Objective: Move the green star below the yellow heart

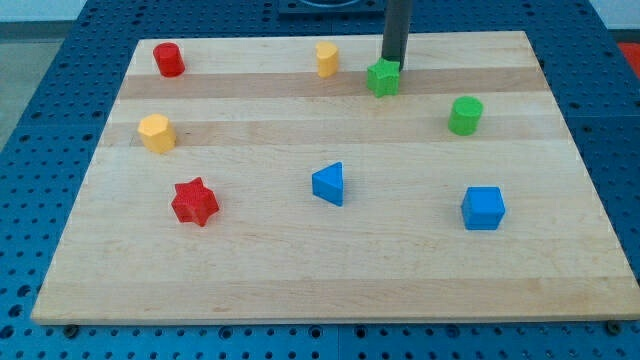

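Note:
The green star (383, 78) sits near the view's top, a little right of centre, on the wooden board (330, 270). The yellow heart (327, 59) stands just to its left and slightly higher. My tip (391, 64) is at the star's upper right edge, touching or nearly touching it. The dark rod rises straight up out of the view.
A red cylinder (168, 60) is at the top left and a yellow hexagon-like block (157, 132) at the left. A red star (194, 202), a blue triangle (329, 185) and a blue cube (483, 208) lie lower down. A green cylinder (465, 115) stands right of the green star.

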